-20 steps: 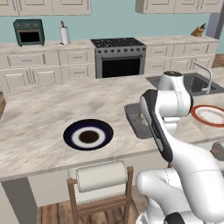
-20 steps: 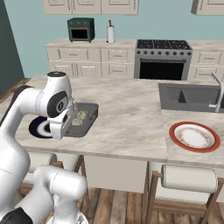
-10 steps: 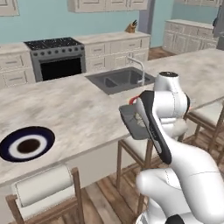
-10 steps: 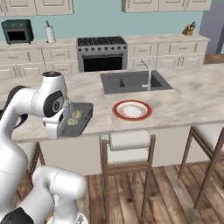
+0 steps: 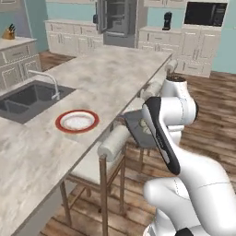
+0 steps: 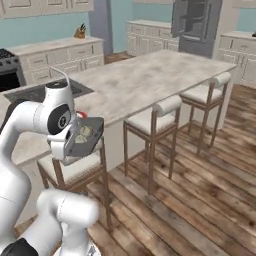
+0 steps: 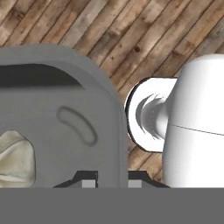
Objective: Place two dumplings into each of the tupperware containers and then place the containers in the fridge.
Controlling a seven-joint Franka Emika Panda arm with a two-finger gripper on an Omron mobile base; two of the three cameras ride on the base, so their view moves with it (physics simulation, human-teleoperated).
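My gripper (image 7: 111, 183) is shut on the rim of a grey translucent tupperware container (image 7: 57, 127), one fingertip on each side of its wall. A pale dumpling (image 7: 15, 157) lies inside it at the left of the hand view. In the right base view the container (image 6: 86, 140) hangs tilted beside the arm's hand, off the counter and over the wooden floor, with pale dumplings (image 6: 86, 131) in it. The left base view shows the container (image 5: 137, 131) partly hidden behind the forearm. The fridge (image 5: 115, 22) (image 6: 192, 20) stands far across the room, its interior showing.
A long marble island (image 5: 92, 87) (image 6: 145, 75) runs toward the fridge, with a red-rimmed plate (image 5: 77, 121) and a sink (image 5: 25, 97) on it. Stools (image 5: 110, 145) (image 6: 155, 112) line its side. Open wooden floor (image 6: 200, 175) lies to the right.
The whole scene has swung round as the base moved: the blue plate is gone, and the island's end, stools and fridge have come into view. The container stays held.
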